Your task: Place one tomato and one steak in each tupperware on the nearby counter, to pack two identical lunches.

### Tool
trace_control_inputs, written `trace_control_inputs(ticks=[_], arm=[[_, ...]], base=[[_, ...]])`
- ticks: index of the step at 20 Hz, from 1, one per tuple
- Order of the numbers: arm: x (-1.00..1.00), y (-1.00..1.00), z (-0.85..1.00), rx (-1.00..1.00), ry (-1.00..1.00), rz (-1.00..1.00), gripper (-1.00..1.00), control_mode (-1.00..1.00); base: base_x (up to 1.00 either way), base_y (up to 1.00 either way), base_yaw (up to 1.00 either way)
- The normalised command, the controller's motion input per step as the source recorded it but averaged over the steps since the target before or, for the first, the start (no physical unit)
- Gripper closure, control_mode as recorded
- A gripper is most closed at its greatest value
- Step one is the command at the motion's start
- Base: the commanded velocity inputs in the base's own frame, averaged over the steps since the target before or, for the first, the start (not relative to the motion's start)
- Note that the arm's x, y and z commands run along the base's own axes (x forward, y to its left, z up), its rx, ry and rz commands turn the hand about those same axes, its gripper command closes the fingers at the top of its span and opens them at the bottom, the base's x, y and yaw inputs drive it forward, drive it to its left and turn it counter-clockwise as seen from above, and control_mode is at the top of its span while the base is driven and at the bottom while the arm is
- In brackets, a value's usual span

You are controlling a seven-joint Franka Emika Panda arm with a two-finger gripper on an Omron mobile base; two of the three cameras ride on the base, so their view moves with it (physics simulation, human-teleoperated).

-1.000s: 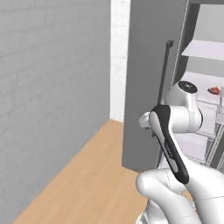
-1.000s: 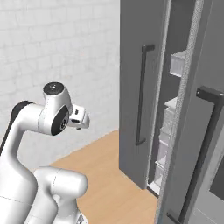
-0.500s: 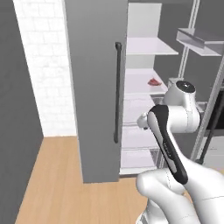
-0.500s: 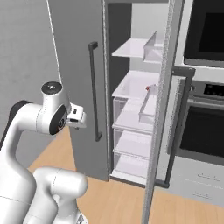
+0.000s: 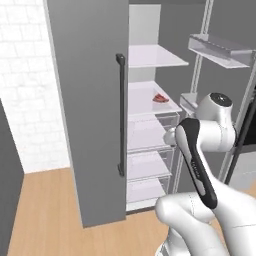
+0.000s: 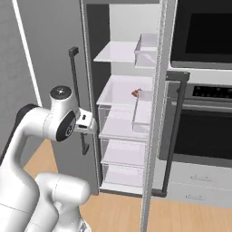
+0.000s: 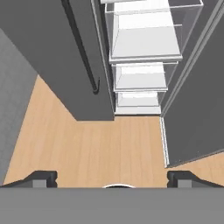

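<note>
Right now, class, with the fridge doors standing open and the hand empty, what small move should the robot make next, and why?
Probably raise and extend the gripper toward the middle fridge shelf. Its fingertips stand wide apart with nothing between them, pointing down at the wooden floor, while the steak lies on that shelf, well above where the hand is aimed.
</note>
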Motion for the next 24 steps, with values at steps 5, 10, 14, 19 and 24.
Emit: trace_control_inputs(ticks=[5, 10, 14, 19, 24], arm=[[0.00, 0.00, 0.00, 0.00, 0.00, 0.00, -1.00, 1.00], [0.00, 0.00, 0.00, 0.00, 0.00, 0.00, -1.00, 1.00], [0.00, 0.00, 0.00, 0.00, 0.00, 0.00, -1.00, 1.00], [0.14, 0.00, 0.00, 0.00, 0.00, -0.04, -1.00, -1.00], [0.80, 0.00, 0.00, -0.11, -0.19, -0.31, -1.00, -1.00]], base=[[0.88, 0.01, -0.20], [0.69, 0.02, -0.43], [0.71, 0.07, -0.18], [0.60, 0.04, -0.15], [0.00, 0.00, 0.00]])
